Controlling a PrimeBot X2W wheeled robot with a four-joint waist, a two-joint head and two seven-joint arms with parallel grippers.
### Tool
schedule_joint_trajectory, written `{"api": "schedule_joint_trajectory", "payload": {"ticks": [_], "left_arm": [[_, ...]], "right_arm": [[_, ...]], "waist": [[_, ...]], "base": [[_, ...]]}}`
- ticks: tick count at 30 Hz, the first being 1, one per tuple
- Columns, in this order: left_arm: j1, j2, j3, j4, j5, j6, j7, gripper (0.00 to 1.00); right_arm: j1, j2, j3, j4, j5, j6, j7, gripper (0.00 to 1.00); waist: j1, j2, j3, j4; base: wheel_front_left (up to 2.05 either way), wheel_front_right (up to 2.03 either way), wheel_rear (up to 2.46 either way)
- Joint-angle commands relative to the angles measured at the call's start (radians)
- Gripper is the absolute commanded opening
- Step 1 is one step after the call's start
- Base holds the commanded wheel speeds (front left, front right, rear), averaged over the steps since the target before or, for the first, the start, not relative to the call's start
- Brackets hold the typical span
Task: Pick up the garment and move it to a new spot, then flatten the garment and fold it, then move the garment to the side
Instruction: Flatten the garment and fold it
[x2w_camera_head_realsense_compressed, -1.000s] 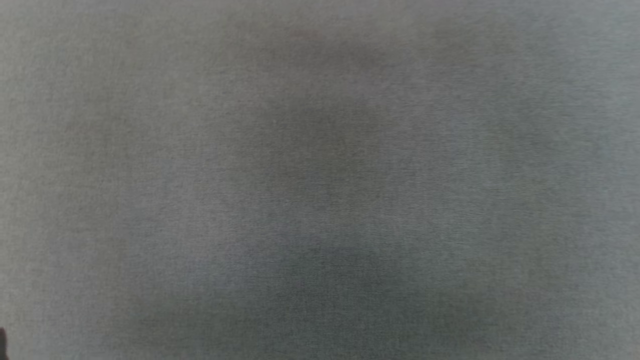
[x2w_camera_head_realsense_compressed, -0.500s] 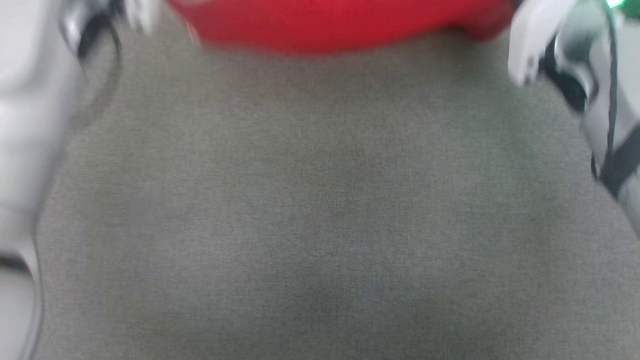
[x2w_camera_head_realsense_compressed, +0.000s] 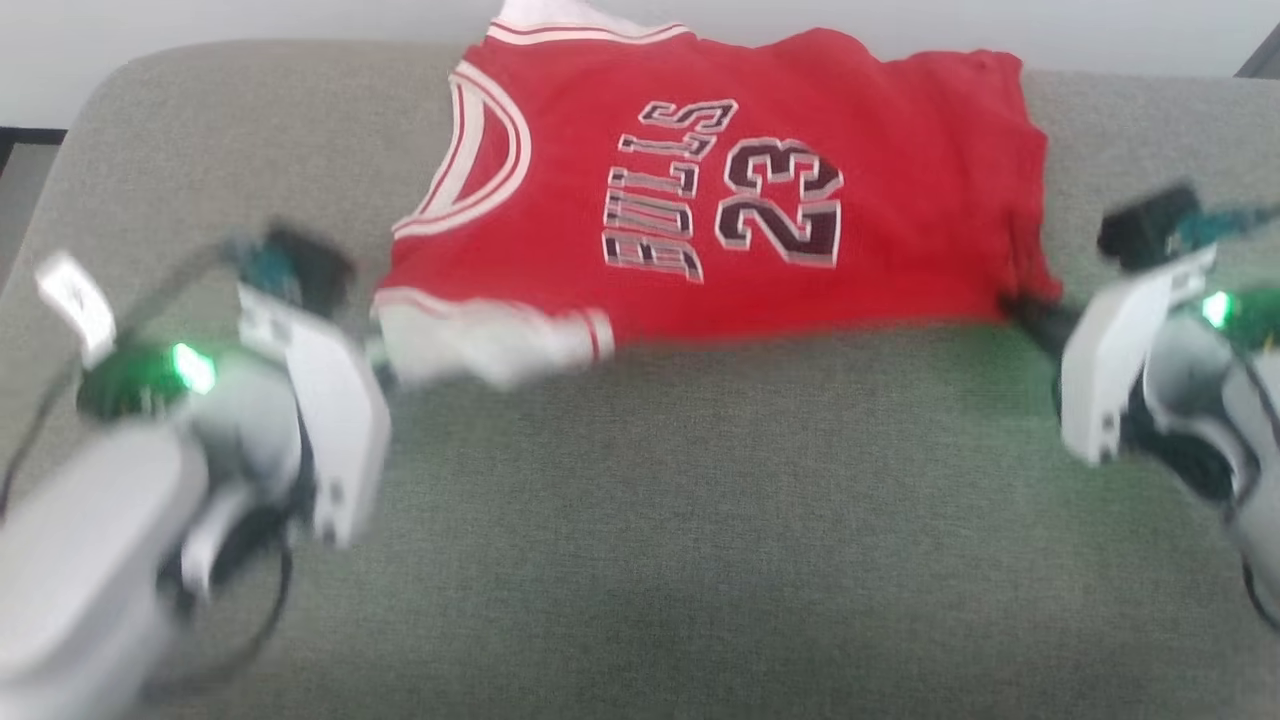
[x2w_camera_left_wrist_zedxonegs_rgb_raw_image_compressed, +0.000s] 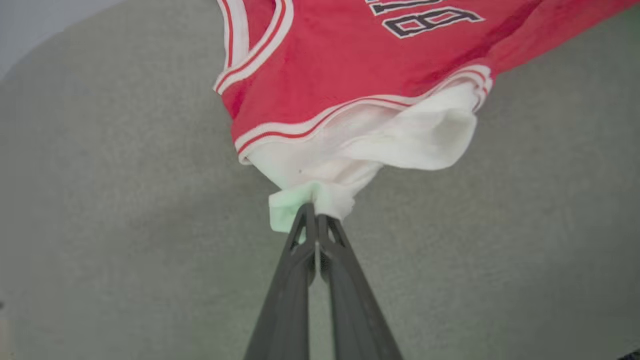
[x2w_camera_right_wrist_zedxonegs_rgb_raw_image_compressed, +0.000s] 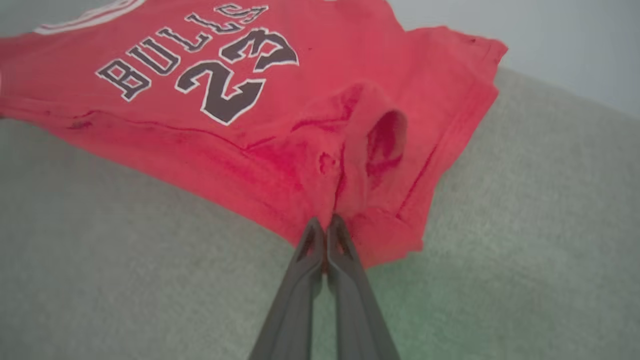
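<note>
Garment (x2w_camera_head_realsense_compressed: 880, 200) grip, both sides: my left hand (x2w_camera_left_wrist_zedxonegs_rgb_raw_image_compressed: 314, 210) is clamped on the tip of the white sleeve (x2w_camera_left_wrist_zedxonegs_rgb_raw_image_compressed: 415, 140); my right hand (x2w_camera_right_wrist_zedxonegs_rgb_raw_image_compressed: 325, 222) is clamped on a bunched red hem corner (x2w_camera_right_wrist_zedxonegs_rgb_raw_image_compressed: 380, 240). Between them the garment lies chest-up on the far part of the grey fabric-covered desk (x2w_camera_head_realsense_compressed: 640, 520), its hem end wrinkled. Step in hand, by my judgement: flattening. The next move calls for drawing both hands evenly back toward the near edge, then lowering the cloth before letting go.
</note>
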Motion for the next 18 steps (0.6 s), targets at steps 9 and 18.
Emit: {"api": "schedule_joint_trajectory", "payload": {"ticks": [9, 18], "left_arm": [[0.365, 0.171, 0.001, -0.4, -0.071, 0.276, 0.093, 0.0], [0.523, 0.221, -0.047, -0.578, -0.087, 0.391, 0.134, 0.0]], "right_arm": [[0.289, -0.134, -0.033, -0.28, 0.073, -0.002, 0.191, 0.0], [0.509, -0.276, -0.106, -0.501, 0.159, -0.002, 0.338, 0.0]], "waist": [[0.0, 0.0, 0.004, -0.01], [0.0, 0.0, 0.008, -0.006]], "base": [[0.0, 0.0, 0.0], [0.0, 0.0, 0.0]]}}
